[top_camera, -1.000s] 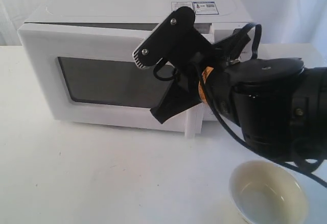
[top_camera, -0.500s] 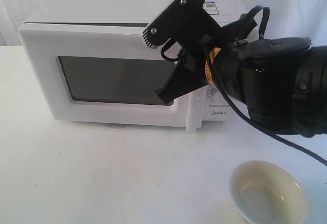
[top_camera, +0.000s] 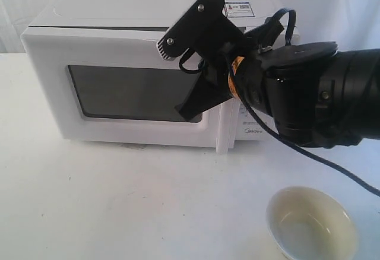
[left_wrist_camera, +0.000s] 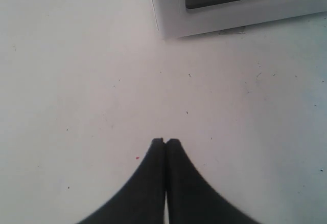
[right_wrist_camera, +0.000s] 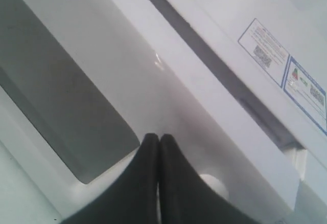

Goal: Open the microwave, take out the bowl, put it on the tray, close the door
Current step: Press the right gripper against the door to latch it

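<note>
The white microwave [top_camera: 119,10] stands at the back of the table with its door [top_camera: 53,82] slightly ajar. My right gripper [top_camera: 183,115] is shut, holds nothing, and its tips sit against the door by a corner of the dark window [top_camera: 130,94]. In the right wrist view the right gripper [right_wrist_camera: 155,138] touches the white door panel [right_wrist_camera: 127,81]. The cream bowl [top_camera: 312,227] sits upright on the white surface at the front right. My left gripper [left_wrist_camera: 165,141] is shut and empty over bare table near the microwave's corner [left_wrist_camera: 173,14].
The vertical bar handle [top_camera: 224,129] shows just below my right arm [top_camera: 320,94], which hides the knob panel. Stickers [top_camera: 237,9] lie on the microwave's top. No distinct tray shows in any view. The left arm is outside the exterior view.
The door was ajar a second ago and now is nearly shut. My right gripper went up toward the door, then shifted slightly left and down. The bowl has not moved.
</note>
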`<action>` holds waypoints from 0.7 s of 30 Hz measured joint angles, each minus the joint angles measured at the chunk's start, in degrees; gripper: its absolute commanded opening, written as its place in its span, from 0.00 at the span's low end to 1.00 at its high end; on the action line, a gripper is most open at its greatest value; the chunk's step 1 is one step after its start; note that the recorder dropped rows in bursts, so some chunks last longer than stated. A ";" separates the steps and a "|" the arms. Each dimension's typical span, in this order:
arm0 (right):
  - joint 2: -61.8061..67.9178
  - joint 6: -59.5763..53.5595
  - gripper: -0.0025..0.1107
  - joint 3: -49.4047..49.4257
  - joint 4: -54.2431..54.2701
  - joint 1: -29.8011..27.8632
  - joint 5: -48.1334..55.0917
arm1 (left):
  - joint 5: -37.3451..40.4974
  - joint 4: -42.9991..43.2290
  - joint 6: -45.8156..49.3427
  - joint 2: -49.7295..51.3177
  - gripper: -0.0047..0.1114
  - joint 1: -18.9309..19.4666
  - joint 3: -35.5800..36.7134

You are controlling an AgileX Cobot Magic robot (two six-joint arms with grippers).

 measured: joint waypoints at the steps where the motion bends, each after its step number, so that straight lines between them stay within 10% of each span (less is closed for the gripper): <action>1: 0.14 0.00 0.02 -0.24 0.00 0.00 0.39 | 0.00 0.00 0.00 0.00 0.04 0.00 0.00; 21: 2.73 0.13 0.02 -3.03 -0.10 -1.56 -1.50 | 0.00 0.00 0.00 0.00 0.04 0.00 0.00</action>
